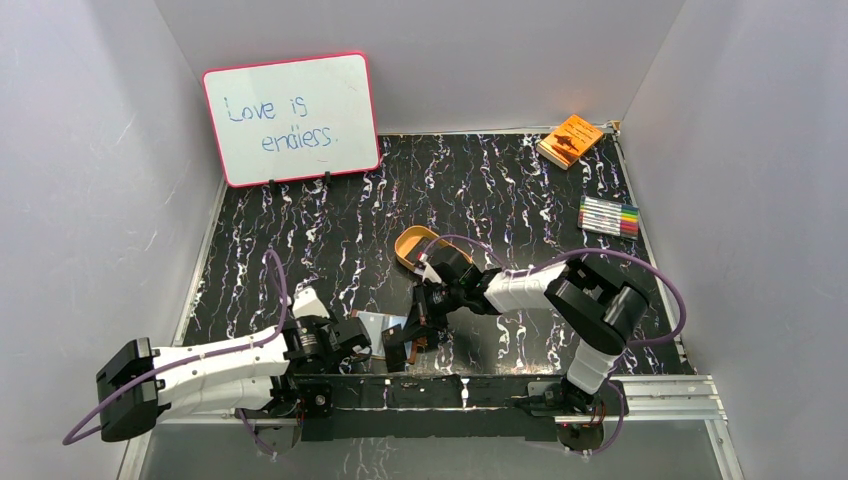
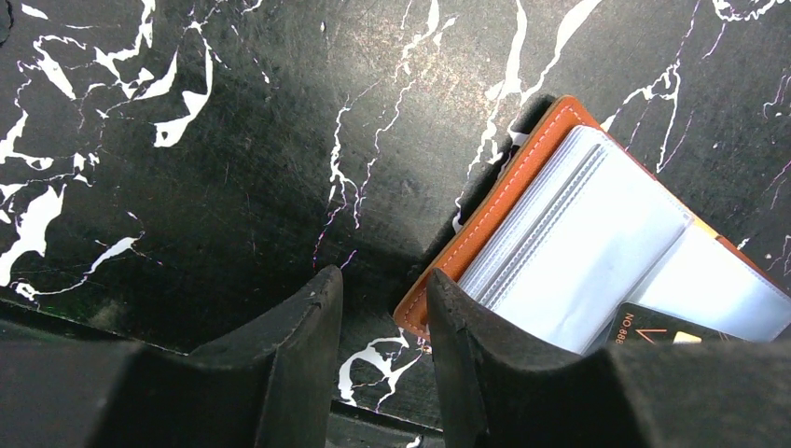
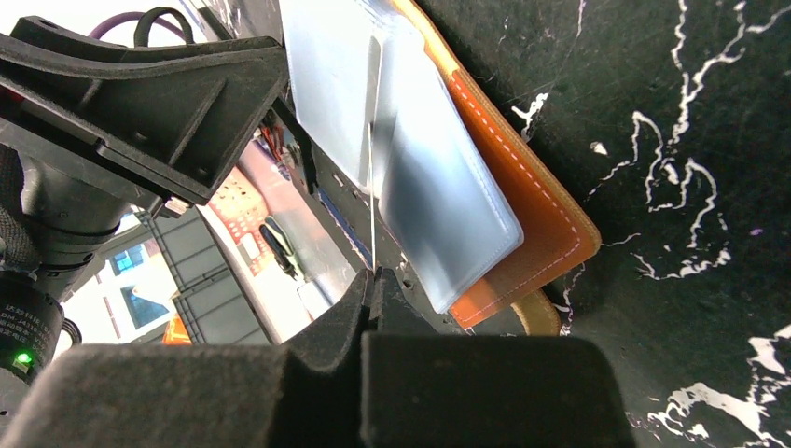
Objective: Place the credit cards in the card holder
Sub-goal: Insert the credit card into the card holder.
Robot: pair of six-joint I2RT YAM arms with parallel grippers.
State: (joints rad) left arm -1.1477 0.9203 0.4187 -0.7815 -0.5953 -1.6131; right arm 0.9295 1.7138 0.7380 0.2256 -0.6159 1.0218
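Observation:
The card holder (image 1: pixel 384 328) lies open near the front edge, its orange-brown leather (image 2: pixel 508 201) and clear sleeves (image 2: pixel 597 243) facing up. My left gripper (image 2: pixel 384 289) is open; its right finger (image 2: pixel 466 345) rests on the holder's corner, and the gap is over bare table. My right gripper (image 3: pixel 373 275) is shut on a thin card (image 3: pixel 372 187), seen edge-on and reaching over the sleeves (image 3: pixel 438 177). A black card (image 2: pixel 662 331) shows at the sleeves' near edge in the left wrist view. I cannot tell whether this is the held card. No pale card is seen face-on.
A tan oval tray (image 1: pixel 412 245) sits just behind the right gripper (image 1: pixel 416 333). An orange booklet (image 1: pixel 570 140) lies at the back right, a set of markers (image 1: pixel 609 216) at the right, and a whiteboard (image 1: pixel 290 118) at the back left. The metal front rail (image 1: pixel 640 392) runs below.

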